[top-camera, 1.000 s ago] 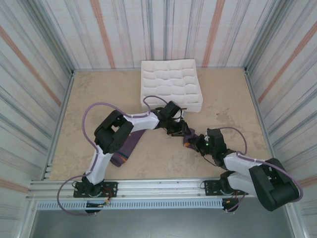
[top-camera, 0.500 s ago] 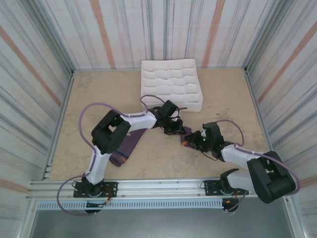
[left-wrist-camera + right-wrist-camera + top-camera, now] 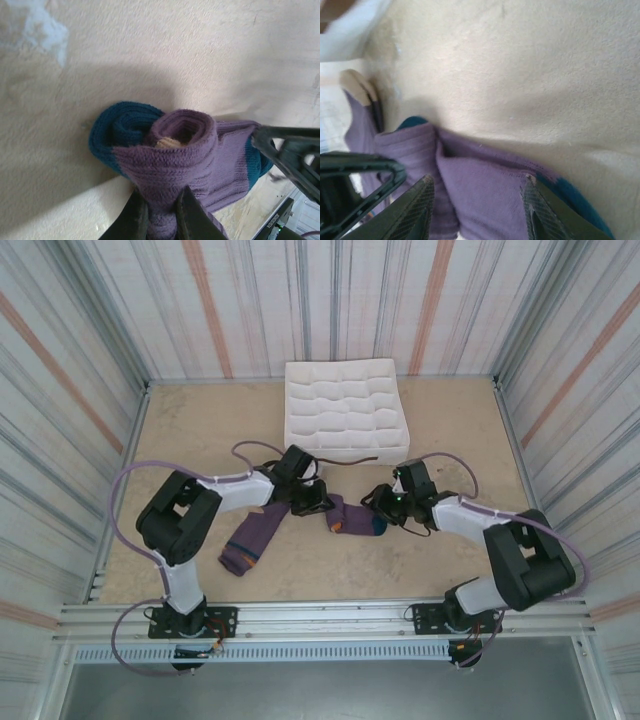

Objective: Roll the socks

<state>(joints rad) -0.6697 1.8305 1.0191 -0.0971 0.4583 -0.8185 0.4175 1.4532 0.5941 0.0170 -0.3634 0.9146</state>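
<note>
Nearest me, the second sock lies flat and untouched beside my left arm. Just past it, mid-table, my left gripper is pinched tight on the half-rolled sock, while my right gripper stands open astride its loose end. With only one pinch holding, the coil could spring apart, or drag toward the white box beyond

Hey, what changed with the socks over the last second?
The left gripper closed on the half-rolled sock and dragged it leftward. The right gripper opened, letting it go, and followed leftward. The flat sock and the white box stayed put.
</note>
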